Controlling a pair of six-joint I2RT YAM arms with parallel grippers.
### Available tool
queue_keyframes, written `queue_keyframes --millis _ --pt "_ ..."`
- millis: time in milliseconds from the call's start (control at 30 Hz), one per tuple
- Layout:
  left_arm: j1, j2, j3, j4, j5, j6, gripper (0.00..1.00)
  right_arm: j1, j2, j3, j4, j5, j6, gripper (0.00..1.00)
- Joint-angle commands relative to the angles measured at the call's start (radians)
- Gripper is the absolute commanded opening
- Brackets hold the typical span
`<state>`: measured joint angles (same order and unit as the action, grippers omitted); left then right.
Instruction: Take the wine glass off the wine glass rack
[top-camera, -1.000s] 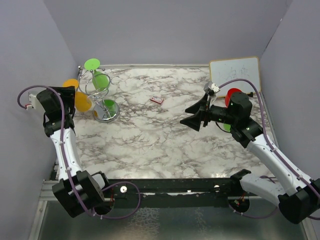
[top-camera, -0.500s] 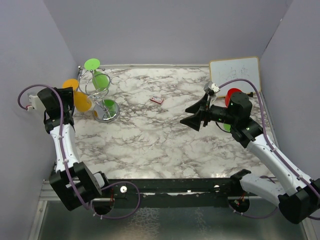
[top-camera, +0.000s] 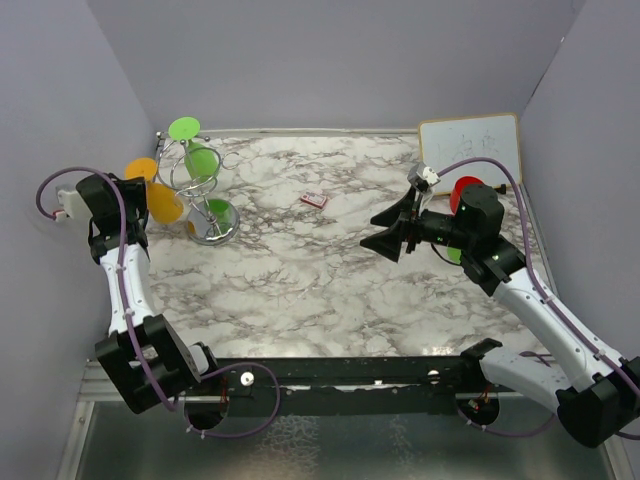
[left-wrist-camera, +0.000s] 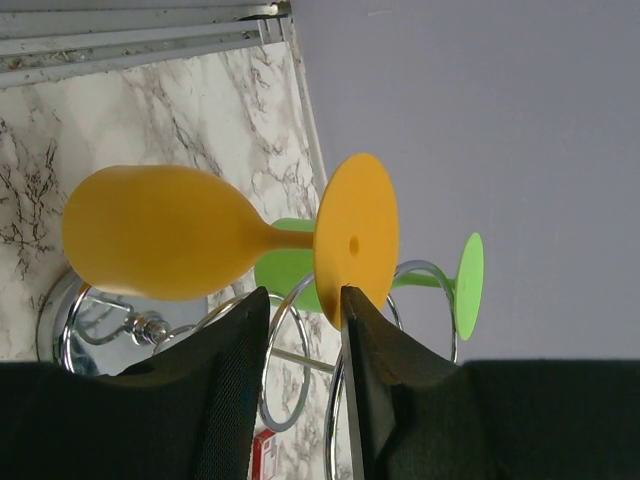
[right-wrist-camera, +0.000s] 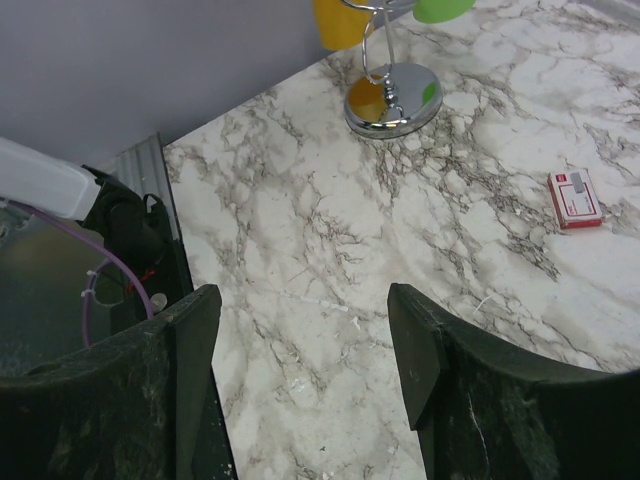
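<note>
The wine glass rack (top-camera: 203, 205) stands at the far left corner of the marble table (top-camera: 300, 285), its round shiny base flat on the top. Two glasses hang in its curled wire arms: an orange wine glass (left-wrist-camera: 160, 245) on the side nearest the left arm, and a green wine glass (top-camera: 202, 160) behind it. Both are held by the stem, foot uppermost. Their bowls are of opaque colour, so whether anything is inside I cannot tell.

The left gripper (left-wrist-camera: 303, 300) is raised level with the orange glass, its fingers a little apart with nothing between them, the tips just beside the orange foot disc.

The right gripper (right-wrist-camera: 300, 320) hangs over the middle right of the table, partly open and holding nothing. A small red and white box (right-wrist-camera: 575, 197) lies flat on the marble, well apart from the rack. A white board (top-camera: 470, 145) leans at the far right corner
</note>
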<state>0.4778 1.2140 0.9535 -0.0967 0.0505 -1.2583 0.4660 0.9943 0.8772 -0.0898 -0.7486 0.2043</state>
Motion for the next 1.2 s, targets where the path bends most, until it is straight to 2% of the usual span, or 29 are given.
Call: queue_keyframes --millis 0,200,867,1167 --pt "0.007 0.011 0.024 0.048 -0.029 -0.009 0.36 0.008 0.002 0.016 0.008 0.021 -0.011 0.68" --pt "0.007 0.023 0.031 0.055 -0.033 -0.007 0.35 0.007 0.005 0.015 0.013 0.020 -0.009 0.68" --pt "0.007 -0.005 0.027 0.086 -0.057 -0.009 0.05 0.008 0.005 0.014 0.012 0.023 -0.008 0.68" --pt "0.007 -0.010 0.034 0.141 -0.066 -0.021 0.04 0.008 0.003 0.013 0.012 0.025 -0.009 0.68"
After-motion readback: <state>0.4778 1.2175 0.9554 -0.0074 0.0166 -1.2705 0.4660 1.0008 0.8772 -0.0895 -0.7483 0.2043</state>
